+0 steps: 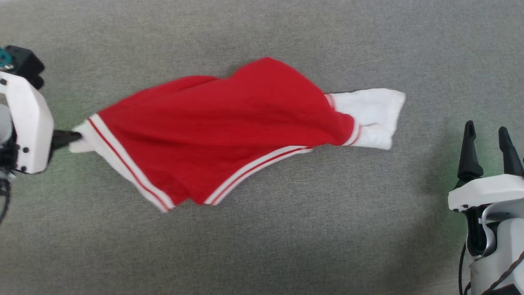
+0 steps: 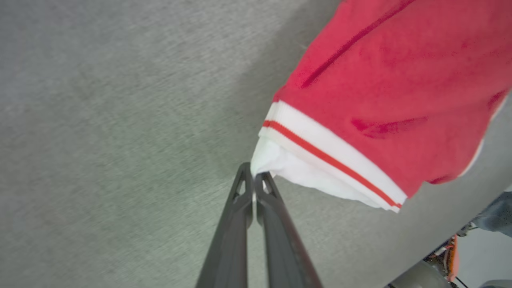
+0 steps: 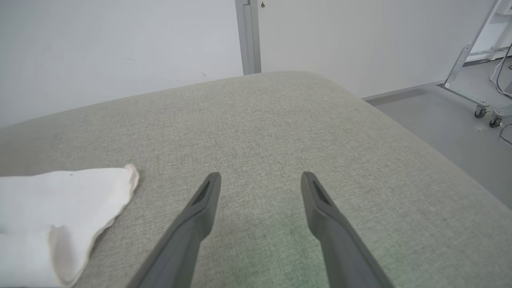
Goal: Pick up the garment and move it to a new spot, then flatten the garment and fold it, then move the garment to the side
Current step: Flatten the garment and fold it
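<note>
1. The grey padded surface (image 1: pixel 262 254) spread across the whole head view.
2. The garment (image 1: pixel 229 131) lay bunched and twisted across its centre. The hem end pointed toward nine o'clock and a white sleeve (image 1: pixel 368 114) toward three o'clock. By this layout only the pick-up had begun, and relocating, flattening, folding and setting aside all remained.
3. The left gripper (image 1: pixel 67 138) reached in sideways from nine o'clock, fingers aimed at three o'clock. Its jaws were pinched tight on the garment's white edge beside the striped trim (image 2: pixel 328 156).
4. The right gripper (image 1: pixel 486 129) waited at four o'clock with its fingers pointing to twelve. They were spread wide and held nothing, well apart from the sleeve.
</note>
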